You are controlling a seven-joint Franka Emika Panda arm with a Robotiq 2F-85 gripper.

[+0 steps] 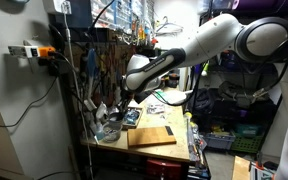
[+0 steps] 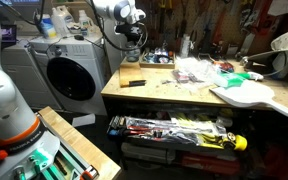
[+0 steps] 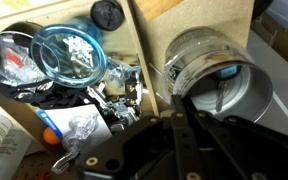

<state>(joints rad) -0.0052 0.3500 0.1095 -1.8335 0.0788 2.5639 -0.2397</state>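
The clear jar hangs at right centre of the wrist view, open mouth facing the camera, with a wooden board (image 3: pixel 199 15) behind it. Just below it the gripper (image 3: pixel 179 125) rises from the bottom edge; its fingers are closed on the jar's rim. At upper left, a clear round tub (image 3: pixel 69 55) sits among clutter.

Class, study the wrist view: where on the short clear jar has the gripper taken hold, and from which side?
Probably the thin wall at the rim of the clear jar, one finger inside, one outside, coming from its open mouth, which faces the camera. Its round body looks wide to span and hangs in the gripper's hold.
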